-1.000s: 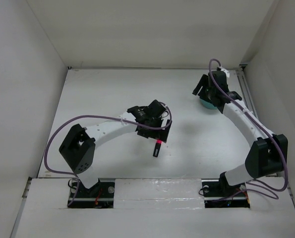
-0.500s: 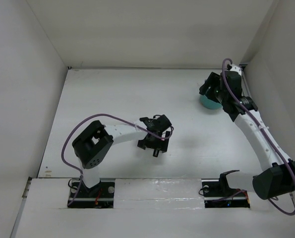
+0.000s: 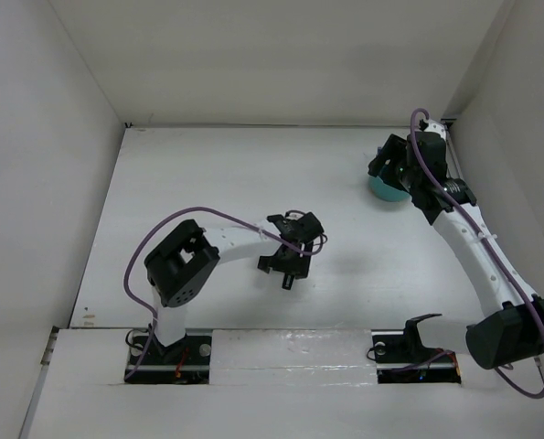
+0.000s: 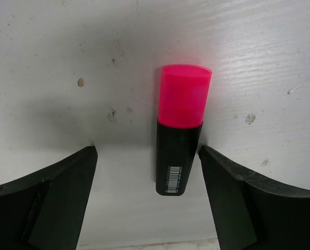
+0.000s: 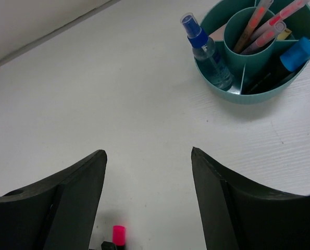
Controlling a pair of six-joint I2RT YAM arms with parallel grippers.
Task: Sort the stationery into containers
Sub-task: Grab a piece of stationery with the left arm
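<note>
Left wrist view: left gripper point(image 4: 147, 154) stands apart astride the pink-capped highlighter point(image 4: 180, 135), not touching it; right gripper point(image 5: 148, 153) gapes empty near the teal cup point(image 5: 248, 95)

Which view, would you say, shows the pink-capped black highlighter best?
The left wrist view: the pink-capped black highlighter lies large and unobstructed. The top view shows a dark sliver; the right wrist, its tiny cap.

Robot lab cell: plain white walls point(image 3: 34, 137) around a white table point(image 3: 208, 174).
</note>
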